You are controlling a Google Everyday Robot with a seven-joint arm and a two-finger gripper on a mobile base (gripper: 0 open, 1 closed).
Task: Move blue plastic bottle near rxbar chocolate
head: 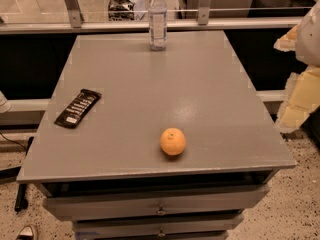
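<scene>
The bottle (pixel 157 19) stood upright at the back of the table (pixel 200 94), just inside the far edge and about mid-width. It was slim and clear, with a white cap on top and a pale label round its middle. Nothing was touching it.

The bar (pixel 78 108) lay flat near the left edge, in a black wrapper with white lettering, its far end angled to the right. Bottle and bar sat well apart, one at the back and one at the left side. The orange (pixel 173 141) rested toward the front, slightly right of the middle and apart from both.

Over to the gripper (pixel 296 99): it hung beyond the table's right edge, out at the frame's border. It looked pale yellow-white and was partly cut off. Open or closed? Could not tell. It was well apart from the bottle and not over the tabletop.

As for room, a broad stretch of bare grey top ran between bottle and bar, and the orange sat off that line toward the front. A rail (pixel 125 26) ran just behind the bottle along the far edge. The bar lay close to the left edge. Drawers (pixel 150 206) showed below the front edge.
</scene>
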